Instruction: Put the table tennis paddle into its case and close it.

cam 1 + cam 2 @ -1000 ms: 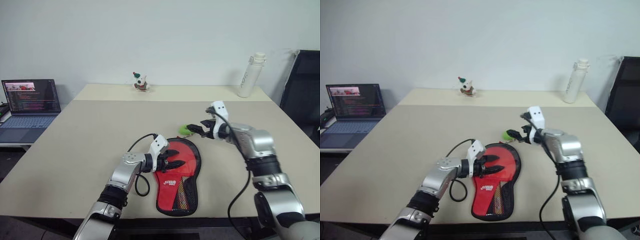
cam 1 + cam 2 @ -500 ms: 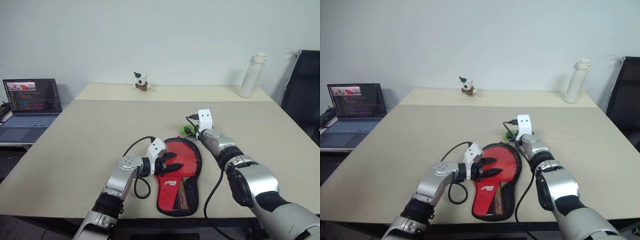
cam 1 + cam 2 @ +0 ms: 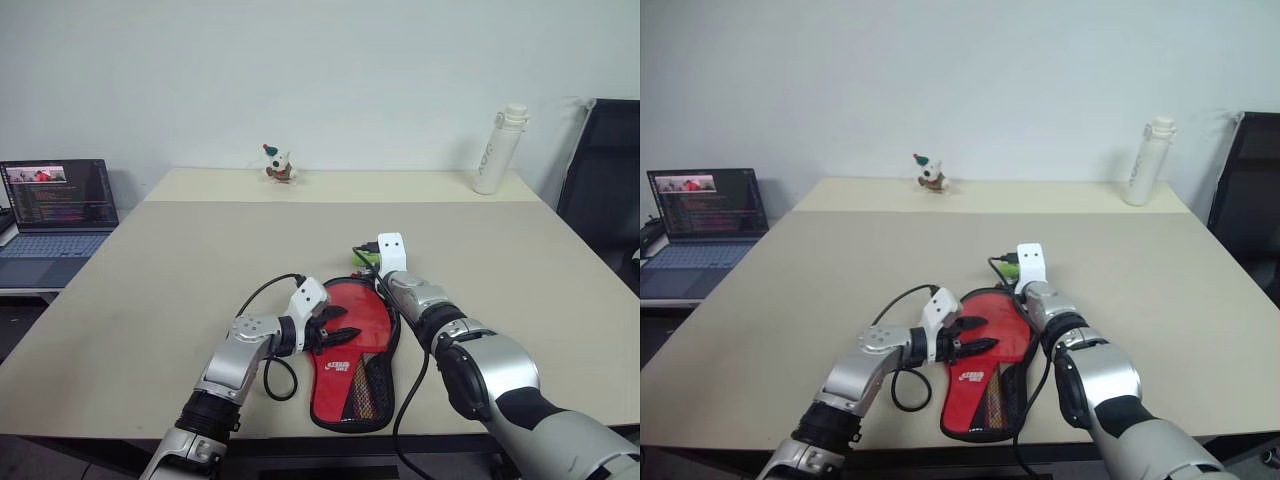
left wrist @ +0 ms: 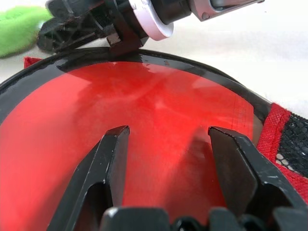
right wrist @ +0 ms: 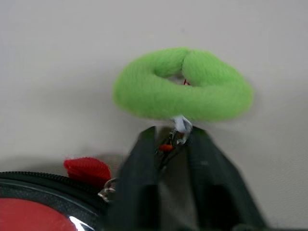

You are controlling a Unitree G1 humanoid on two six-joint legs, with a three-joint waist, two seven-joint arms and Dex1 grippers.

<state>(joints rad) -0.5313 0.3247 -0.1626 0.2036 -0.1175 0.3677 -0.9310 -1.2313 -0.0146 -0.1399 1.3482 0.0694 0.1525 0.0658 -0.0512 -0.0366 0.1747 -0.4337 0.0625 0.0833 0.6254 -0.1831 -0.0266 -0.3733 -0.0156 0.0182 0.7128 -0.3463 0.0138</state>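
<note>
The case [image 3: 337, 366], red with a white logo and black mesh, lies flat near the table's front edge. Inside its black zip rim shows the paddle's glossy red round face [image 4: 154, 101]; the handle is hidden. My left gripper [image 4: 168, 132] is open, its two fingers spread just over that red face [image 3: 366, 308]. At the case's far edge lies a fuzzy green loop [image 5: 183, 84] tied to the zip pull. My right gripper [image 5: 175, 134] is shut on the small metal link of that zip pull, just below the loop [image 3: 365, 257].
An open laptop [image 3: 55, 215] stands at the far left beside the table [image 3: 200, 250]. A small toy figure [image 3: 277, 165] and a white bottle [image 3: 497, 150] stand along the back edge. A black chair [image 3: 605, 190] is at the right.
My right arm swung in from the right and sank to the case's far edge, and its fingers closed at the green loop. The left gripper stayed over the red face.
</note>
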